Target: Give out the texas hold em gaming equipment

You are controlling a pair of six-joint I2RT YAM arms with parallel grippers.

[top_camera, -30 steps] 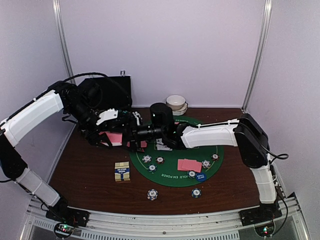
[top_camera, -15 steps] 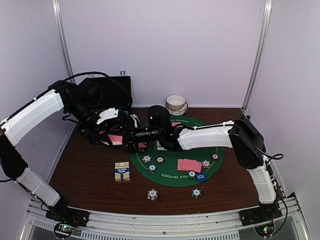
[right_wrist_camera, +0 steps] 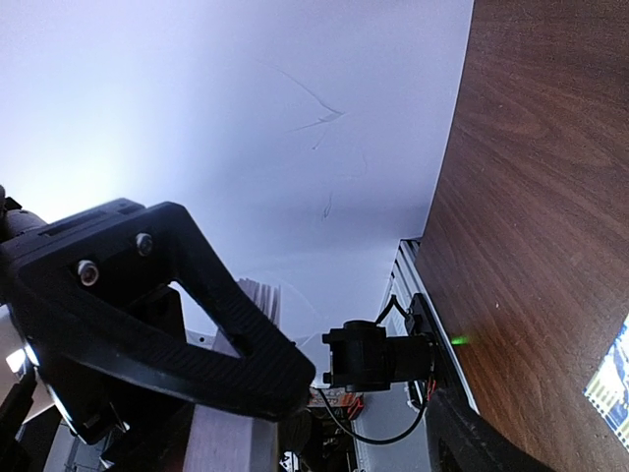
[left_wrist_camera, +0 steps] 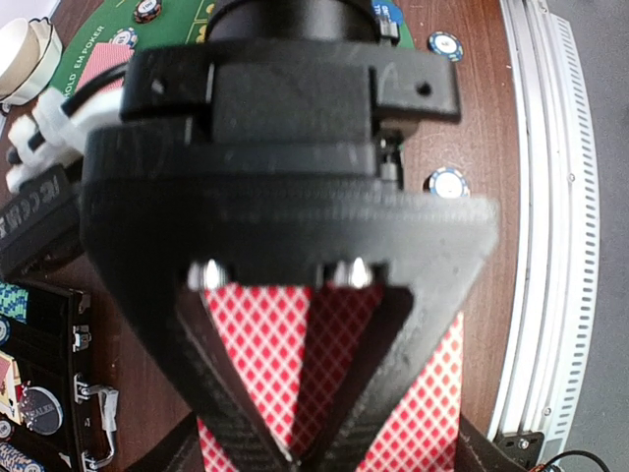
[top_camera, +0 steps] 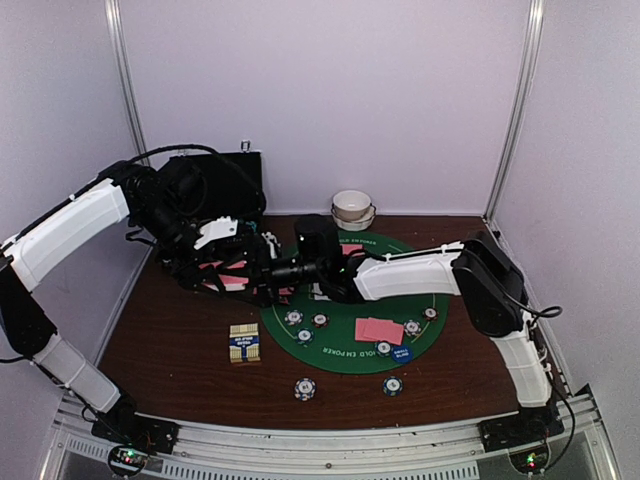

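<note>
While the left gripper (top_camera: 240,272) was clamped on the stack of pink-backed playing cards (left_wrist_camera: 432,403), holding it over the left side of the table (top_camera: 170,340) just beside the green poker mat (top_camera: 440,310), the right gripper (top_camera: 265,272) reached across the mat and pointed straight at that stack, its tips at the cards' edge. Its jaws were apart, not pinching a card. Drawing off the next card looked to be the right arm's job.
</note>
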